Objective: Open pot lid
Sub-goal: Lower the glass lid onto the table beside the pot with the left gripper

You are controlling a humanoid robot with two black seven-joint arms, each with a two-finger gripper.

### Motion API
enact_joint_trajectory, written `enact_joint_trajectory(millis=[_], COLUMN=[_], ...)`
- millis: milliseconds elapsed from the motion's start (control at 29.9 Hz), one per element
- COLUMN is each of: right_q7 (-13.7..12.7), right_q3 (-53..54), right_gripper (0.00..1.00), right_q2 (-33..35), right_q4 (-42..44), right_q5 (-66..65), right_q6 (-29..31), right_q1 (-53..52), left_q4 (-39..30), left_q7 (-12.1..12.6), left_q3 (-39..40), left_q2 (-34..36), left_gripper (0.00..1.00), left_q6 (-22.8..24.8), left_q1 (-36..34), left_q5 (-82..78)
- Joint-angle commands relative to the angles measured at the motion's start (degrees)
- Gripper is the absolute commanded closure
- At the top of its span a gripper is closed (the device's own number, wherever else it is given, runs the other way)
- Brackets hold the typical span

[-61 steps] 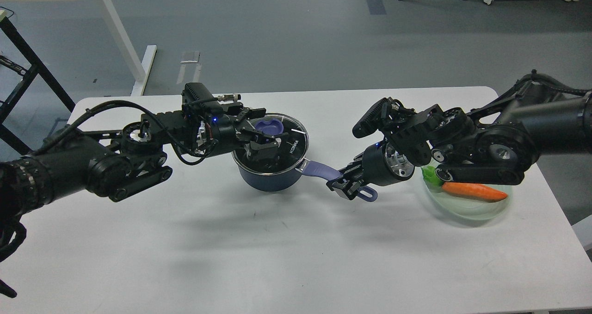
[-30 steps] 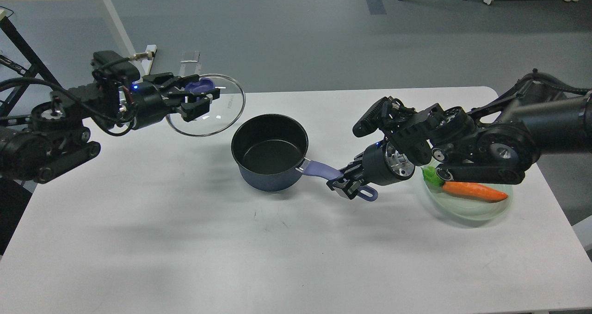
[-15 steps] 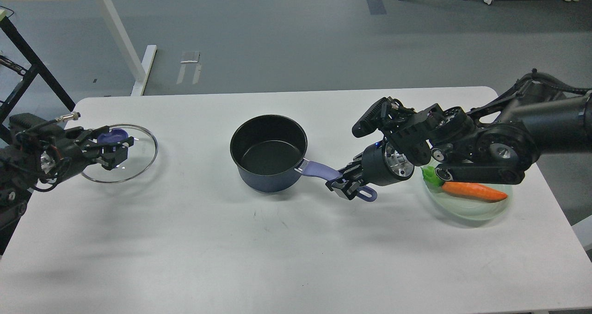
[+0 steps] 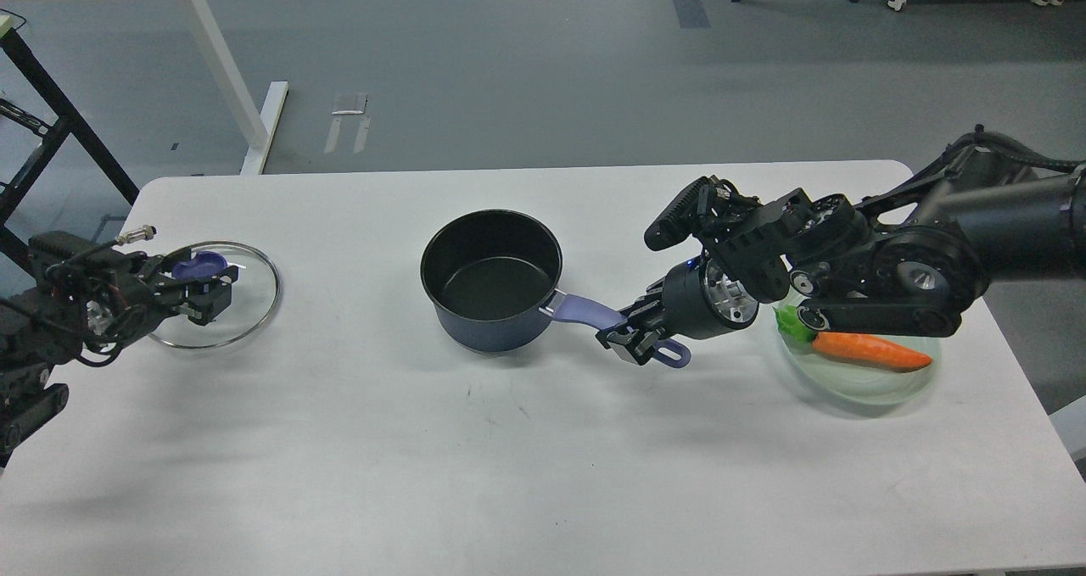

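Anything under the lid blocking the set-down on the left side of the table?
Nothing visible. The left gripper holds the lid by its knob, low over bare table at the left end. The pot stands well to the right, its handle clamped in the right gripper.

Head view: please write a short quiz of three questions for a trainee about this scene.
1. True or false: the lid sits on the pot.
2. Which gripper holds the pot's handle? A. left gripper B. right gripper
3. What vegetable lies in the green dish?

Key
1. False; it is far to the pot's left, low over or on the table.
2. B
3. A carrot.
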State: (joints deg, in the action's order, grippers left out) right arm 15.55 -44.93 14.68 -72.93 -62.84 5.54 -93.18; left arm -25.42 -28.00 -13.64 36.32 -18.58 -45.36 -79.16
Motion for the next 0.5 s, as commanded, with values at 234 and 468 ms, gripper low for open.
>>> enact_joint_trajectory(millis=[234,468], right_q7=[0.01,-0.08], right_q3=[0.02,0.02], right_gripper=[0.77,0.77], right_q2=[0.0,0.0], right_q4=[-0.01,-0.01], right_q5=[-0.01,-0.01], right_q6=[0.0,0.0], right_q1=[0.01,-0.07], left_q4=[-0.07,-0.07], left_q7=[0.0,0.0], left_q3=[0.01,0.01], left_q2=[-0.11,-0.02], left_gripper=[0.46,0.3], left_q6=[0.04,0.04], left_q1=[0.45,0.45], left_q5=[2.35,2.44])
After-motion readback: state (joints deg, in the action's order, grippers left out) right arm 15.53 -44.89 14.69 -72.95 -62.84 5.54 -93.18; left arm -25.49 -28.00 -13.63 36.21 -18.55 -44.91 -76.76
